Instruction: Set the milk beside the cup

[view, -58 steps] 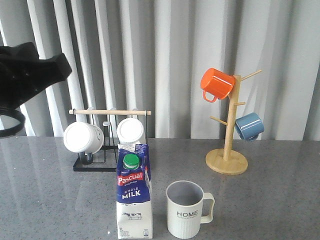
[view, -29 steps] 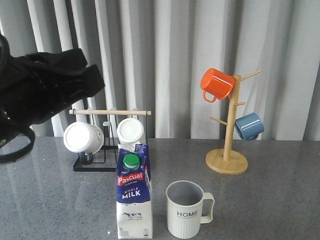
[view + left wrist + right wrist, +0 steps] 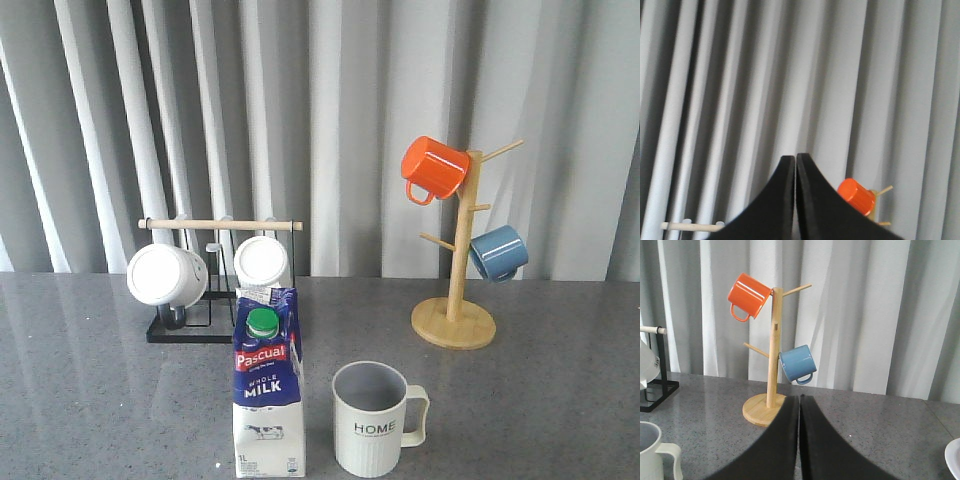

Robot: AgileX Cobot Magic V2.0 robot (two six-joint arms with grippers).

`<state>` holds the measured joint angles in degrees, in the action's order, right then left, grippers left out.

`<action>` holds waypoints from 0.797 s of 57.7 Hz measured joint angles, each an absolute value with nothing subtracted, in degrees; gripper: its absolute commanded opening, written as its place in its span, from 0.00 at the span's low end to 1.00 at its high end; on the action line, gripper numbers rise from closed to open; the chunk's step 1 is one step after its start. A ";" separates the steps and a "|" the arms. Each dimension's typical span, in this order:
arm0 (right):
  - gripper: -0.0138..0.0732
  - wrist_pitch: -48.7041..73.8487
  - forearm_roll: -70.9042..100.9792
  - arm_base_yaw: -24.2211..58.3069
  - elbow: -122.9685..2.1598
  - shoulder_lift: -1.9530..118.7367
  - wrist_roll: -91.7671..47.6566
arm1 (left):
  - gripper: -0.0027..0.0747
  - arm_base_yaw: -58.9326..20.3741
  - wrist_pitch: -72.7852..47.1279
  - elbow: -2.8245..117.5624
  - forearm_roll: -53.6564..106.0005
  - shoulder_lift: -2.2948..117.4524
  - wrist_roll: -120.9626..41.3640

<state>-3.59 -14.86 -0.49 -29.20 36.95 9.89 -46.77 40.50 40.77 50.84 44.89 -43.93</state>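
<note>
Our left arm has left the front view; both end effectors [image 3: 795, 165] [image 3: 799, 405] are pressed together, empty. Milk carton [image 3: 268, 385] stands just beside HOME mug [image 3: 372, 420]: placement looks done.

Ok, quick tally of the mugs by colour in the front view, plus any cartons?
White mugs on the black rack: 2
Orange mug: 1
Blue mug: 1
Grey-white HOME cup: 1
Milk carton: 1
Total: 6

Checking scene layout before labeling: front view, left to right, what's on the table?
White mug on the black rack → second white mug → milk → cup → orange mug → wooden mug tree → blue mug.
</note>
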 measured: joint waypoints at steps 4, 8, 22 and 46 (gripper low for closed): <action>0.15 -3.59 -14.86 -0.49 -29.20 36.95 9.89 | 0.02 -44.01 41.96 33.03 44.66 39.91 -36.71; 0.15 -3.59 -14.86 -0.49 -29.20 36.95 9.89 | 0.02 -40.88 40.71 27.12 41.11 35.60 -31.64; 0.15 -3.59 -14.86 -0.49 -29.20 36.95 9.89 | 0.02 -27.95 24.11 16.11 37.76 27.27 -27.04; 0.15 -3.59 -14.86 -0.49 -29.20 36.95 9.89 | 0.02 -16.22 15.28 3.50 17.65 15.45 -6.20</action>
